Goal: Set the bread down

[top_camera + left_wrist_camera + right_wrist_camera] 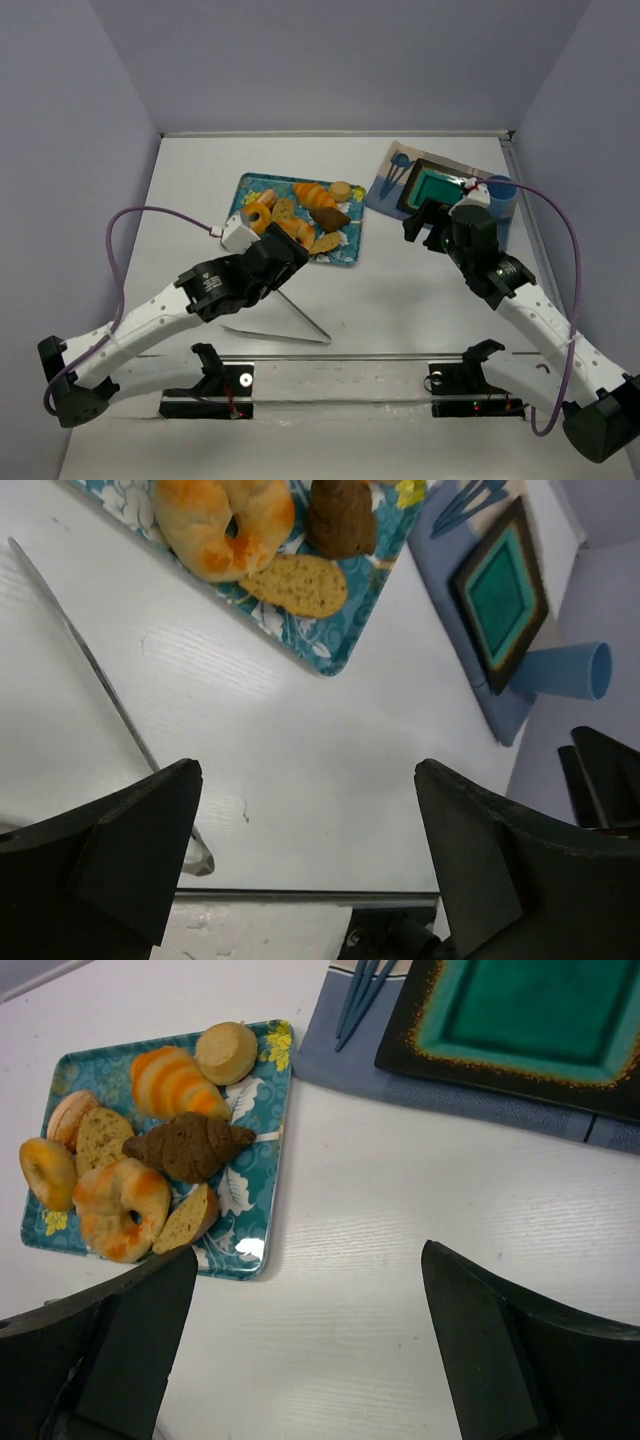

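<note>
Several pieces of bread lie on a teal flowered tray [348, 250]: a dark croissant [190, 1145], an orange croissant [170, 1080], a round bun [225, 1050], a ring-shaped roll [120, 1205] and a slice [295, 585]. A green square plate [435, 185] sits on a blue placemat [340, 1060] at the back right. My left gripper [308, 780] hangs open over bare table just in front of the tray's near edge, with nothing between its jaws. My right gripper [308, 1260] is open too, between the tray and the plate, also holding nothing.
Metal tongs [290, 315] lie on the table in front of the tray, under the left arm. A blue cup [500, 190] stands upright beside the plate, and blue utensils [360, 995] rest on the placemat. Walls enclose the table on three sides.
</note>
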